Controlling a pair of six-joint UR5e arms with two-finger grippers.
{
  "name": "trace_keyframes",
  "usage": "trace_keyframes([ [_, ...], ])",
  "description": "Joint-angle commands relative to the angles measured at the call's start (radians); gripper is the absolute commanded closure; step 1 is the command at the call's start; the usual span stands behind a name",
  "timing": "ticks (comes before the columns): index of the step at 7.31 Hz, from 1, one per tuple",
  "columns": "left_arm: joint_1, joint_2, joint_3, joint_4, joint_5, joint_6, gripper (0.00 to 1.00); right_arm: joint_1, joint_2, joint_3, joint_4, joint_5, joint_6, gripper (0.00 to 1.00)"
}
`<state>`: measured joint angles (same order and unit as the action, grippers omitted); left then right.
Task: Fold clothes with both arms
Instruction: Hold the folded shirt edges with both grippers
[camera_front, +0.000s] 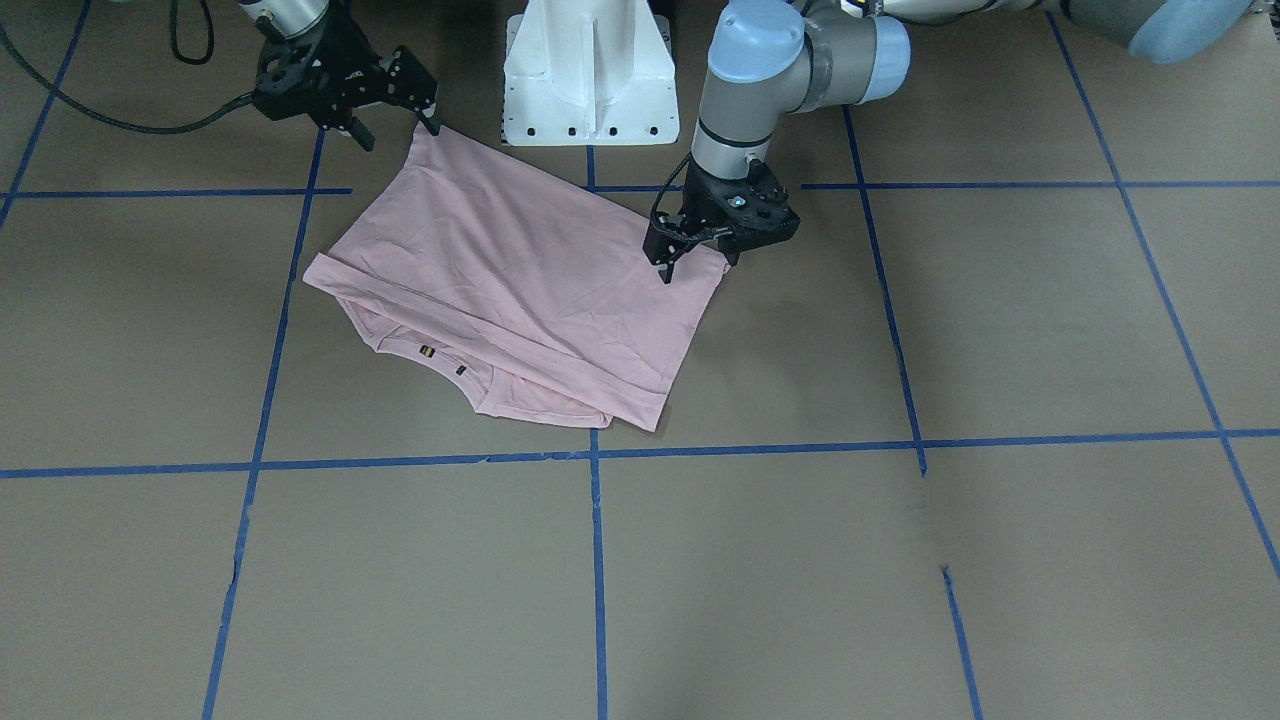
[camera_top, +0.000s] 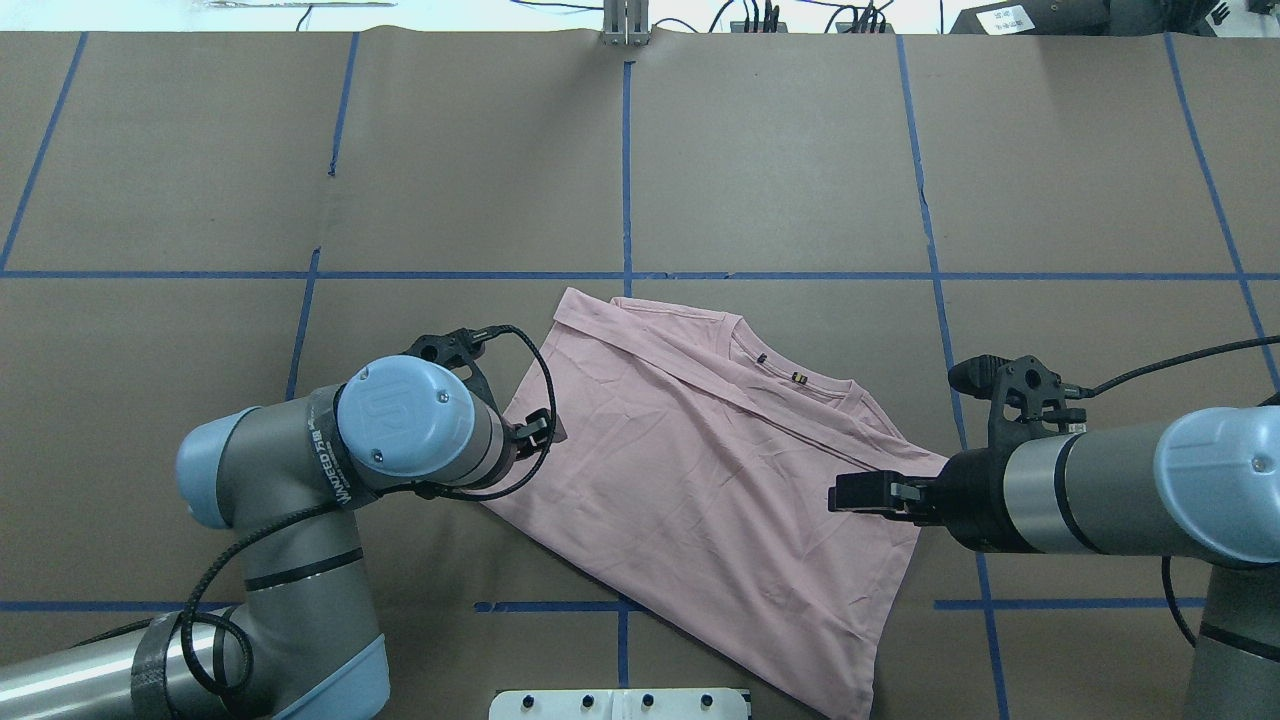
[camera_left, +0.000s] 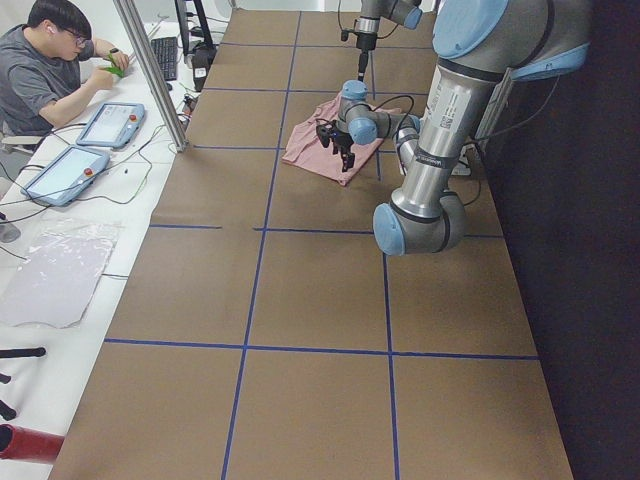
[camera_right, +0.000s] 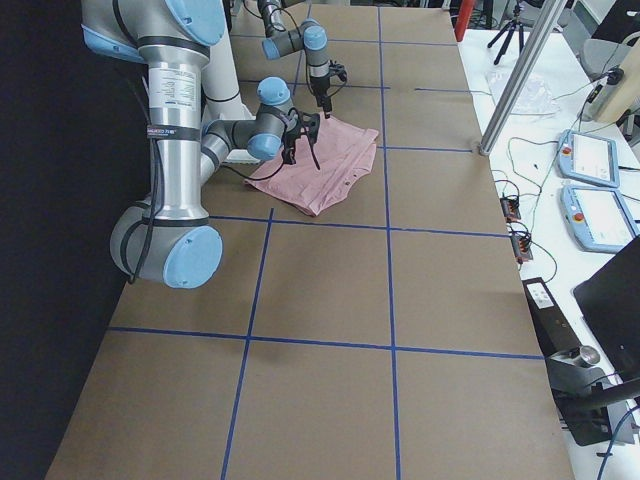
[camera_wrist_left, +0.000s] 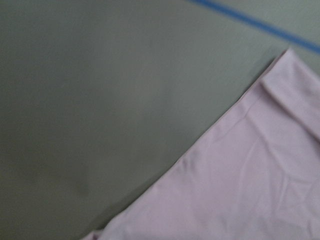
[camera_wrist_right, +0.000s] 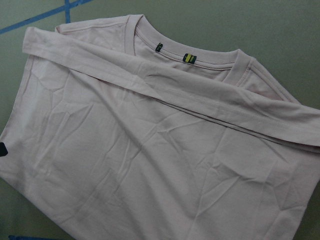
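The pale pink T-shirt (camera_front: 520, 270) lies folded on the brown table, plain side up, with its print hidden. Its ribbed collar (camera_front: 440, 360) and small tags face away from the robot. The shirt also shows in the overhead view (camera_top: 700, 470) and in the right wrist view (camera_wrist_right: 150, 150). My left gripper (camera_front: 698, 265) is open, fingers pointing down just over the shirt's edge on my left. In the overhead view its own wrist mostly hides it. My right gripper (camera_front: 398, 130) is open high above the shirt's part on my right, and it also shows in the overhead view (camera_top: 850, 493).
The white pedestal base (camera_front: 590, 80) stands just behind the shirt. Blue tape lines (camera_front: 597, 560) grid the table. An operator (camera_left: 50, 70) sits at a side bench with tablets (camera_left: 110, 125), beyond an aluminium post (camera_left: 150, 70).
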<state>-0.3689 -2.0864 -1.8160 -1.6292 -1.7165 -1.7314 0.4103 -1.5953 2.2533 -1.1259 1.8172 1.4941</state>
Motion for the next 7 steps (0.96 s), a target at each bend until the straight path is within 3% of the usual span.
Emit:
trace_keyframes([
  [1,0.012,0.009,0.017,0.017,0.024,-0.013,0.06,0.011,0.001,-0.012,0.000,-0.001,0.000,0.00],
  [5,0.012,0.045,0.007,0.017,0.026,-0.016,0.18,0.018,0.006,-0.014,0.000,0.007,0.000,0.00],
  [6,0.013,0.043,0.007,0.016,0.026,-0.016,0.26,0.019,0.006,-0.014,0.000,0.007,0.000,0.00],
  [7,0.012,0.045,0.009,0.017,0.026,-0.016,0.41,0.022,0.005,-0.015,0.000,0.010,0.000,0.00],
])
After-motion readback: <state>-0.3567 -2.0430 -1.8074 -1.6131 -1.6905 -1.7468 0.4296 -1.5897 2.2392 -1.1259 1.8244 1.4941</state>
